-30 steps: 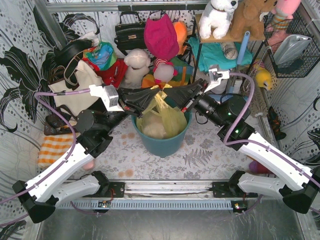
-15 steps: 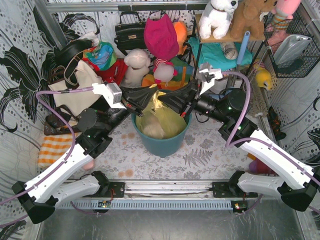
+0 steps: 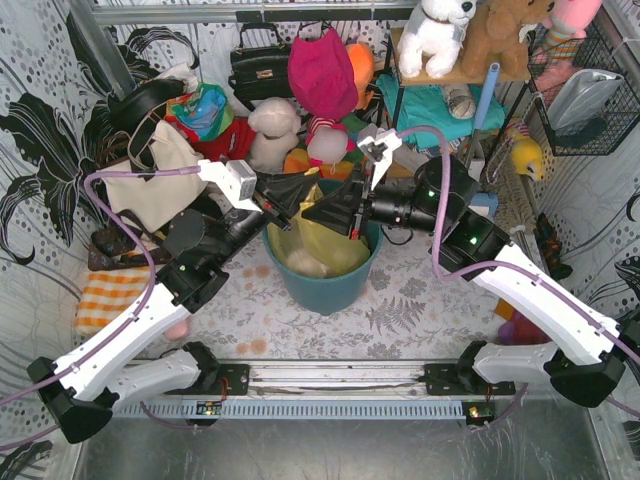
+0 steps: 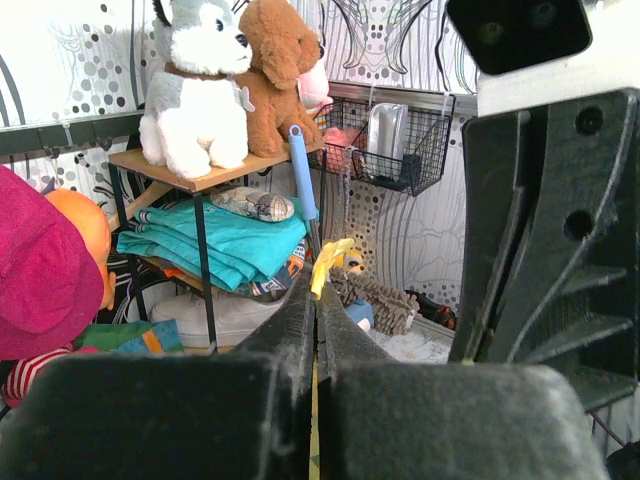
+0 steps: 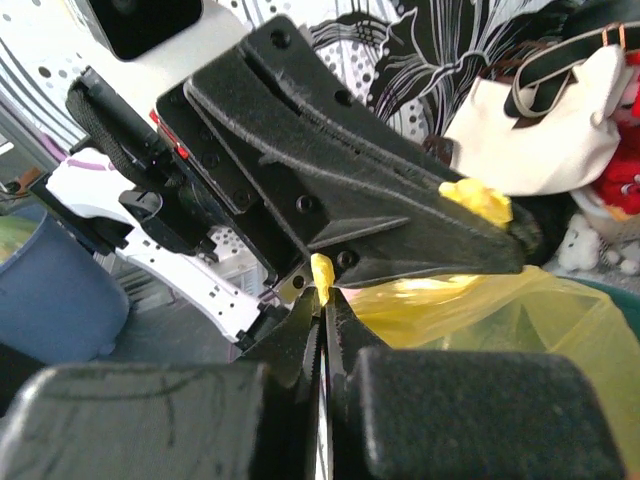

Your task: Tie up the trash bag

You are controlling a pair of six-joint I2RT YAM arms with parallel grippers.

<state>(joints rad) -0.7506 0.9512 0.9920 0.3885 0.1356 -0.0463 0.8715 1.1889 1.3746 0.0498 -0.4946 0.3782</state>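
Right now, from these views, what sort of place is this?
Probably a mock home corner built as a robot test cell, not a real room: printed wall sheets, plush toys and a handbag crowded behind a bin holding the trash bag, with a metal rail along the near edge.

Fold of the yellow trash bag point(image 5: 520, 320) pinched in the right gripper point(image 5: 320, 290), left gripper point(image 5: 500, 235) crossing just above, clamping another fold, cream tote bag point(image 5: 540, 130) behind.
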